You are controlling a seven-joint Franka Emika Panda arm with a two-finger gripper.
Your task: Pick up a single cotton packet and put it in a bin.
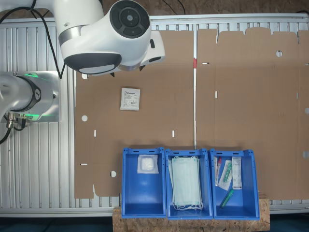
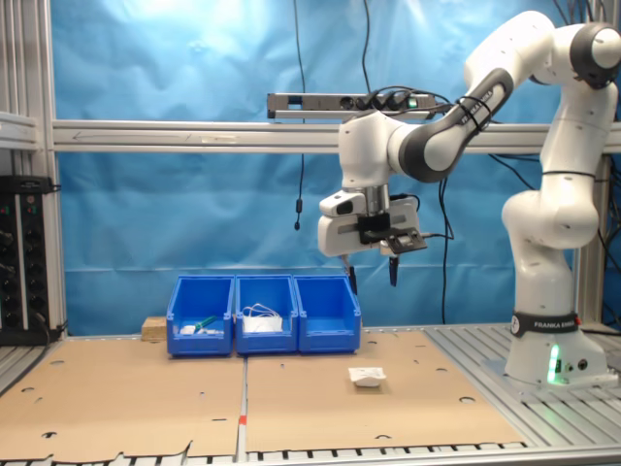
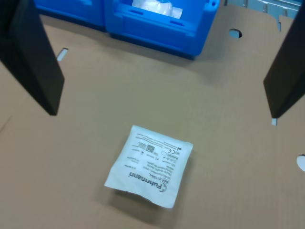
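The cotton packet (image 1: 130, 98) (image 2: 368, 376) (image 3: 150, 164) is a small flat white square with dark print, lying alone on the brown cardboard. High above it my gripper (image 2: 372, 278) (image 3: 163, 113) hangs open and holds nothing. Its black fingers (image 3: 35, 67) stand wide apart on either side of the packet in the wrist view. The bin (image 1: 142, 195) (image 2: 328, 316) (image 3: 157, 26) is a blue crate with a puffy white packet (image 1: 147, 164) inside. It stands at the first exterior view's left end of the row, well clear of the packet.
Two more blue crates stand beside the bin: one with pale green face masks (image 1: 186, 183) (image 2: 264, 316), one with syringes and wrapped tools (image 1: 231, 176) (image 2: 201, 317). Cardboard sheets (image 1: 241, 106) cover the table. The arm's base (image 2: 548, 359) stands at the second exterior view's right.
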